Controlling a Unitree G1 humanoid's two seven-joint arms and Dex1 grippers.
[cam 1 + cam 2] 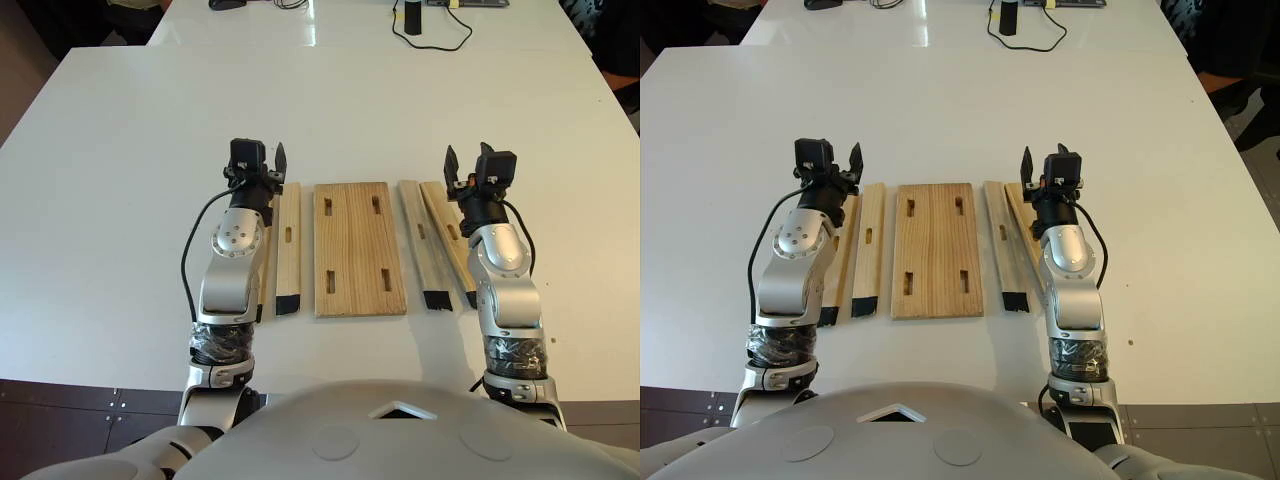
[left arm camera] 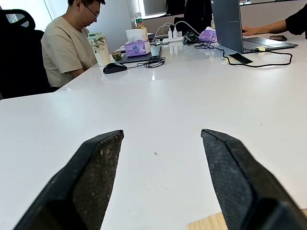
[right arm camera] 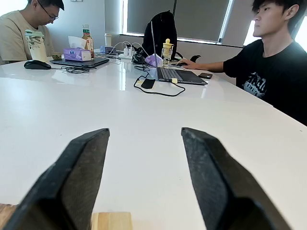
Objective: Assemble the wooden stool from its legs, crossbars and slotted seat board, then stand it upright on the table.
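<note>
rough black wedge-shaped fingers point(image 2: 98, 177) of the left gripper point(image 2: 162, 135) and right gripper point(image 3: 145, 130) gape wide, holding nothing, above the glossy white table point(image 1: 320, 100), where the flat, four-slotted wooden board point(image 1: 358, 247) lies between slim black-tipped slats point(image 1: 289, 265).

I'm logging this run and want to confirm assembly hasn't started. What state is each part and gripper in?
seat board: lying flat, all four slots empty, nothing fitted.
left wooden bars: lying flat beside the board, loose, unassembled.
right wooden bars: lying flat beside the board, loose, unassembled.
left gripper: open, empty.
right gripper: open, empty.
</note>
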